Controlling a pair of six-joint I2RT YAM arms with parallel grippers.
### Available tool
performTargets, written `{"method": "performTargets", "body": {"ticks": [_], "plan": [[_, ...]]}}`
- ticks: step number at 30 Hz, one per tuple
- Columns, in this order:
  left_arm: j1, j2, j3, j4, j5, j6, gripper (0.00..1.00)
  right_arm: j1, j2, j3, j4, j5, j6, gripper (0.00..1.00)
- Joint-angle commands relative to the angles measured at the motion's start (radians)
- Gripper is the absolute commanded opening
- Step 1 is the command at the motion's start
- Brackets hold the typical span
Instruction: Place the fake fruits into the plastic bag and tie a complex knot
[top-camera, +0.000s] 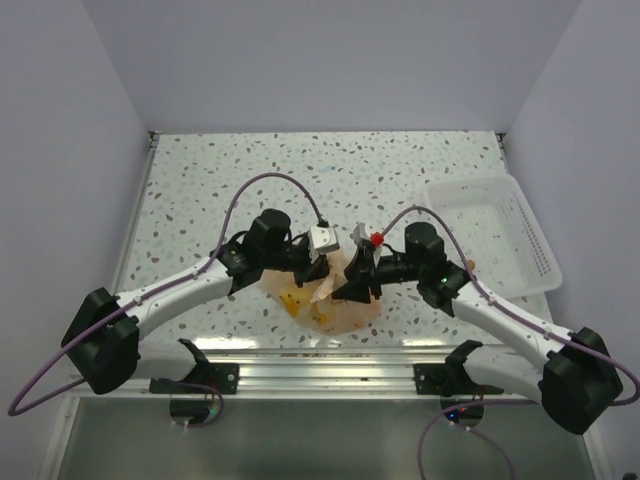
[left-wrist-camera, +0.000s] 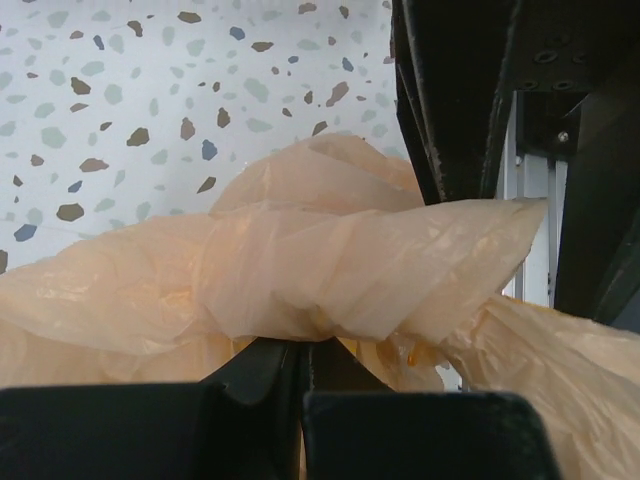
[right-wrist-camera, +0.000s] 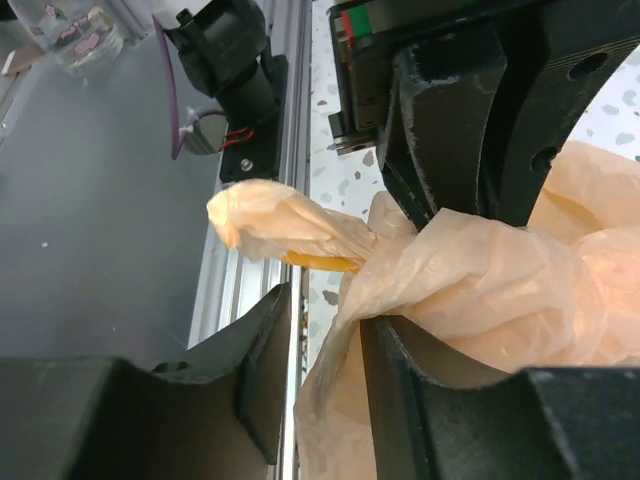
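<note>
- speckled table (top-camera: 200, 180), white tray (top-camera: 545, 250) off to the right
- plastic bag (top-camera: 340, 305) at the near edge between both arms, yellow fruit (top-camera: 292, 302) inside
- left gripper (left-wrist-camera: 305, 352) pressed together, pinching bag film
- right gripper (right-wrist-camera: 325, 330) spread around the bag's twisted tail (right-wrist-camera: 265, 222)

Left gripper (top-camera: 324, 272) and right gripper (top-camera: 352, 284) flank the bag (top-camera: 340, 312) closely, tray (top-camera: 470, 187) walls off the right; table (top-camera: 300, 170) behind bag lies open.

Bright, even light — soft shadows
</note>
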Motion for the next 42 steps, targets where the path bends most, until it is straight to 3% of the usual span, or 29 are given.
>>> {"method": "performTargets", "body": {"ticks": [1, 5, 7, 9, 11, 13, 16, 19, 25, 30, 37, 42], "plan": [[0.003, -0.033, -0.036, 0.205, 0.074, -0.116, 0.0, -0.019, -0.068, 0.098, -0.274, 0.021, -0.173, 0.38], [0.007, -0.041, -0.057, 0.23, 0.054, -0.131, 0.0, -0.243, -0.093, 0.253, -0.533, -0.085, -0.289, 0.64], [0.007, -0.042, -0.064, 0.238, 0.055, -0.133, 0.0, -0.346, -0.082, 0.347, -0.63, -0.111, -0.317, 0.68], [0.006, -0.039, -0.071, 0.247, 0.059, -0.139, 0.0, -0.404, -0.062, 0.404, -0.67, -0.123, -0.314, 0.59], [0.004, -0.041, -0.074, 0.245, 0.059, -0.136, 0.0, -0.43, -0.029, 0.403, -0.657, -0.126, -0.289, 0.57], [0.006, -0.041, -0.077, 0.247, 0.057, -0.136, 0.0, -0.437, -0.004, 0.337, -0.548, -0.09, -0.208, 0.37], [0.006, -0.044, -0.074, 0.231, 0.059, -0.133, 0.0, -0.422, 0.072, 0.278, -0.414, -0.107, -0.149, 0.2], [0.007, -0.055, -0.062, 0.192, 0.057, -0.119, 0.0, -0.359, 0.128, 0.271, -0.401, -0.105, -0.189, 0.16], [0.006, -0.079, -0.074, 0.147, 0.068, -0.093, 0.0, -0.244, 0.155, 0.214, -0.198, -0.077, -0.09, 0.24], [0.006, -0.076, -0.09, 0.167, 0.056, -0.126, 0.0, -0.167, 0.149, 0.165, -0.158, -0.093, -0.089, 0.41], [0.006, -0.068, -0.134, 0.321, 0.077, -0.255, 0.0, -0.116, 0.139, 0.14, -0.212, -0.113, -0.14, 0.63], [-0.009, -0.026, -0.15, 0.497, 0.123, -0.334, 0.0, -0.11, 0.151, 0.111, -0.036, -0.045, -0.048, 0.64]]}}
